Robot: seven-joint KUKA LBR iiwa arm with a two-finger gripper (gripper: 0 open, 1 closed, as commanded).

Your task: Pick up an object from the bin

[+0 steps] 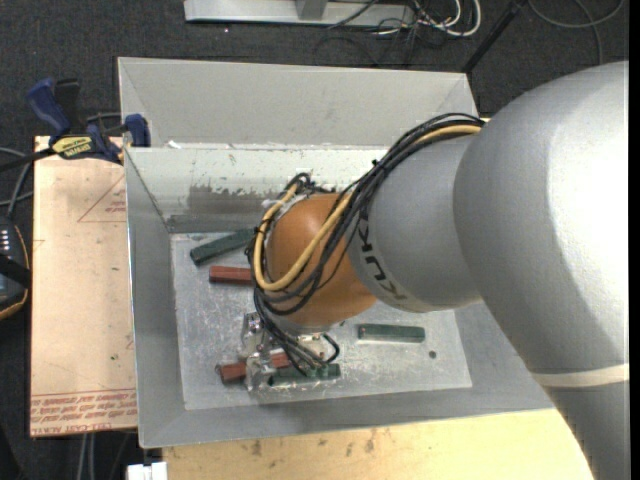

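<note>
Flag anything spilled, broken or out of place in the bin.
Nothing stands out. A dark green bar, a red-brown bar and a green strip lie flat inside the bin; the gripper sits near its front wall.

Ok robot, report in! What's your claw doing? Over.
Gripper low at the bin's near edge. Red-brown block beside it, green piece on the other side. Grip unclear. Over.

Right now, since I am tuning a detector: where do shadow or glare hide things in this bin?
Camera view: no harsh glare on the bin floor; the arm and its orange cover throw soft shade beneath them, dimming the spot round the tool; the red bar, left green bar and right green bar lie well lit.
</note>
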